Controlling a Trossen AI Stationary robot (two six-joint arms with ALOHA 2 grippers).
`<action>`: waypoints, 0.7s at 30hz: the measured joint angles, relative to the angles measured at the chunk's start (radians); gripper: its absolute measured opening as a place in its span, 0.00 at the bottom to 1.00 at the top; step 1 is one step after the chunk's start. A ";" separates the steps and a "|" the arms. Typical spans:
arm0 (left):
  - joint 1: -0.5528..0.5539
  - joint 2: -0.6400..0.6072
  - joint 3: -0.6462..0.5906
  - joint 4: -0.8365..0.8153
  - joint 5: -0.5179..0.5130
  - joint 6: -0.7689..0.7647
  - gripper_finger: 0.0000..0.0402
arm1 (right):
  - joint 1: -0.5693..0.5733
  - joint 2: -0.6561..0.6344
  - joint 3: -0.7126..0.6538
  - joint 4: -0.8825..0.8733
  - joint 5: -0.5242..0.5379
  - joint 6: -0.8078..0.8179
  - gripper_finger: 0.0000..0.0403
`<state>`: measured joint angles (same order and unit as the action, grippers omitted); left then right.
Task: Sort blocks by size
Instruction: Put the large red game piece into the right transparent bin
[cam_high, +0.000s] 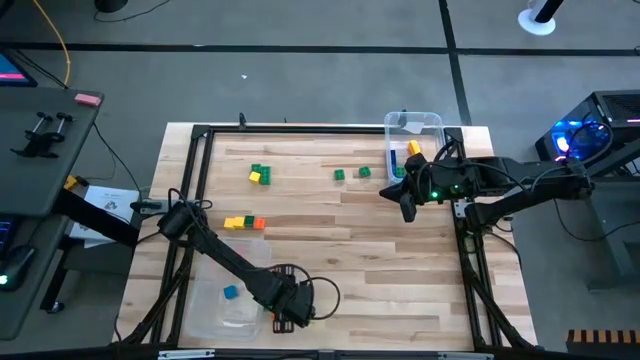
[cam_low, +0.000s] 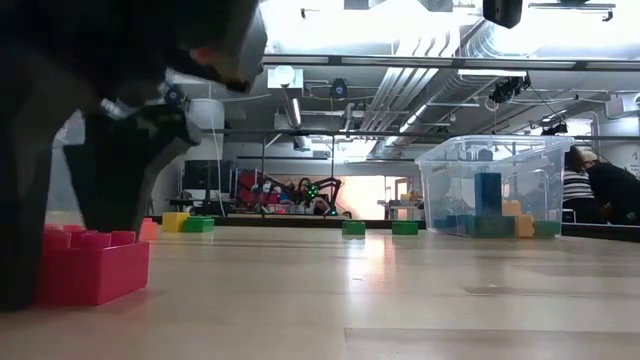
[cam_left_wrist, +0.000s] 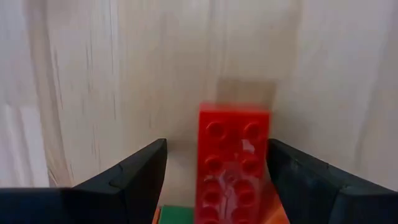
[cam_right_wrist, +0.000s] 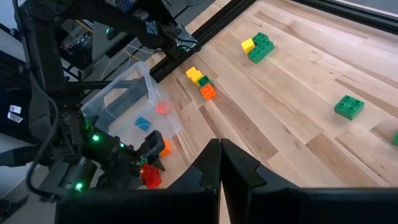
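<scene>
I have the left gripper (cam_high: 291, 318) low at the near edge of the counter (cam_high: 400, 270), with its fingers (cam_left_wrist: 134, 171) spread. A long red block (cam_left_wrist: 233, 165) lies lengthwise between them, studs facing the wrist camera. One finger stands just beside the block's edge; the other leaves a clear gap. I cannot tell whether either finger touches it. In the low view the same red block (cam_low: 92, 265) rests flat on the counter directly under the gripper. An orange block and a green block show at its near end, partly hidden.

Just beside the left gripper sits a clear bin (cam_high: 228, 305) holding a small blue block (cam_high: 231, 292). In the right wrist view that bin (cam_right_wrist: 134, 99) also shows a small reddish piece whose shape I cannot make out.

The right gripper (cam_right_wrist: 221, 162) has its fingers pressed together with nothing between them. It hovers above the counter at the far right, next to the second clear bin (cam_high: 415, 135), which holds blue, yellow and green blocks.

Farther from the left gripper, a yellow, green and orange row of blocks (cam_high: 244, 223) lies on the counter. A green and yellow cluster (cam_high: 260, 175) lies beyond it. Two small green blocks (cam_high: 351, 174) lie near the right gripper.
</scene>
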<state>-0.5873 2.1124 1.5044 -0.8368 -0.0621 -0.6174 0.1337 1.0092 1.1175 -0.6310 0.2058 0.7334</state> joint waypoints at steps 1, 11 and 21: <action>0.000 0.000 -0.008 0.000 0.001 0.000 0.63 | 0.000 0.000 0.000 0.000 0.000 0.000 0.00; 0.022 -0.001 -0.004 0.108 -0.006 -0.010 0.23 | 0.000 0.000 0.000 -0.003 0.033 -0.017 0.00; 0.250 -0.142 0.083 0.110 -0.416 0.259 0.23 | -0.003 -0.002 -0.001 0.247 0.084 -0.122 0.00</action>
<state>-0.3377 1.9704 1.5875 -0.7263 -0.4781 -0.3585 0.1310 1.0077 1.1168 -0.3841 0.2894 0.6115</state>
